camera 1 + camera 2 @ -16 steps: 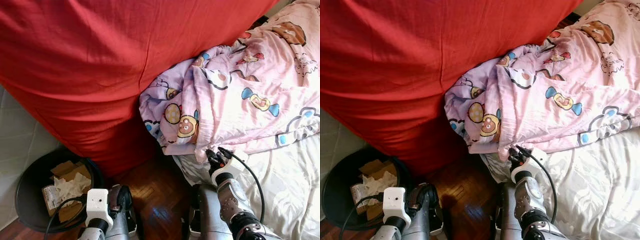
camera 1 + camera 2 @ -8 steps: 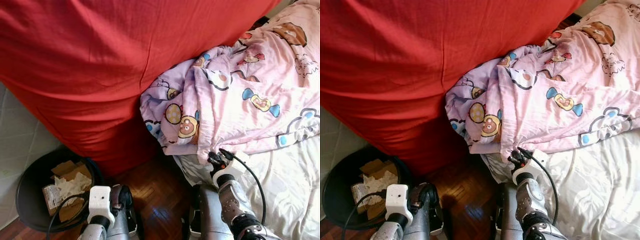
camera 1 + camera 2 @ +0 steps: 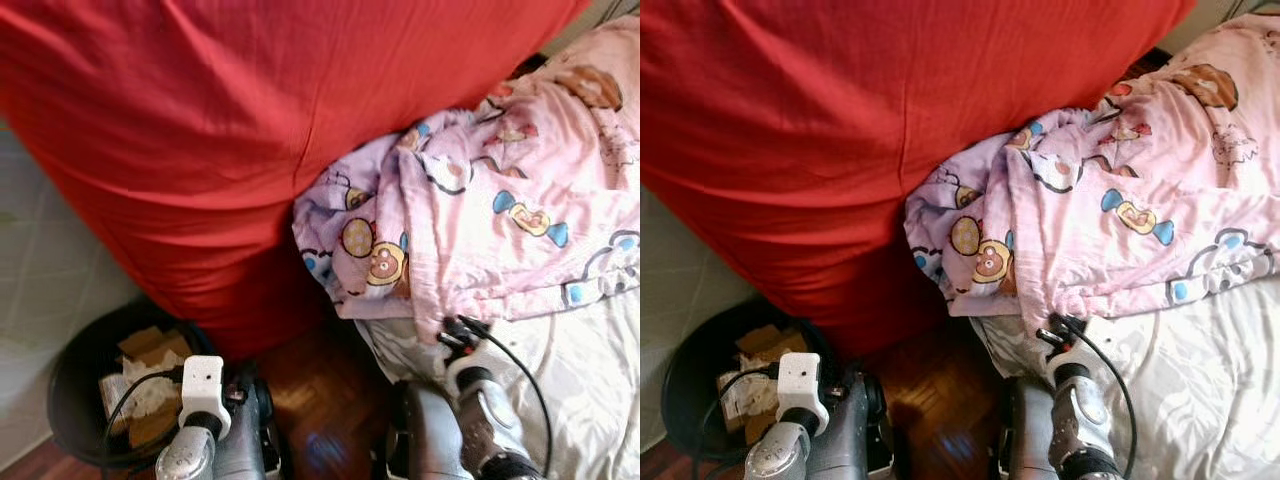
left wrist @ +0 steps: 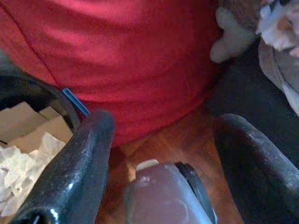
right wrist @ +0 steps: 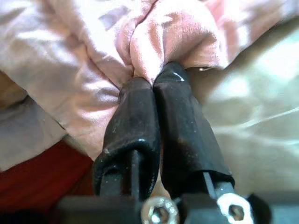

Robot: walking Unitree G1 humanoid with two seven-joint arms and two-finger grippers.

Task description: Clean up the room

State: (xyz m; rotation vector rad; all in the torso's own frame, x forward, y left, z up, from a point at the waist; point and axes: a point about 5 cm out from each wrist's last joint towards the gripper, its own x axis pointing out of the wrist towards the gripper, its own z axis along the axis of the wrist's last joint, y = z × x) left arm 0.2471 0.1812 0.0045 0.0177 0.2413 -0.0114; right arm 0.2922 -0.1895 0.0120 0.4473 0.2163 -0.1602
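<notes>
The pink cartoon-print blanket [image 3: 480,235] is seen at the right of the head views, heaped on the bed over a pale sheet [image 3: 580,370], with one corner spilling down toward the wooden floor [image 3: 930,390]. The right claw [image 5: 156,84] is pressed together on a fold at the blanket's lower edge, the cloth bunched at the fingertips. Compared with a second ago, the whole picture has slid: the blanket and the red cover [image 3: 250,130] sit further right and lower in the left eye view, and more pale wall is exposed at the left edge, which points to a turn of the head or body rather than to movement of the bedding. The pinched fold has kept its place at the claw, so the grasp appears secure and a pull to straighten the blanket seems to be the step in hand. The left claw [image 4: 159,154] is held apart and empty at lower left, beside the black bin [image 3: 75,370] of paper scraps.
</notes>
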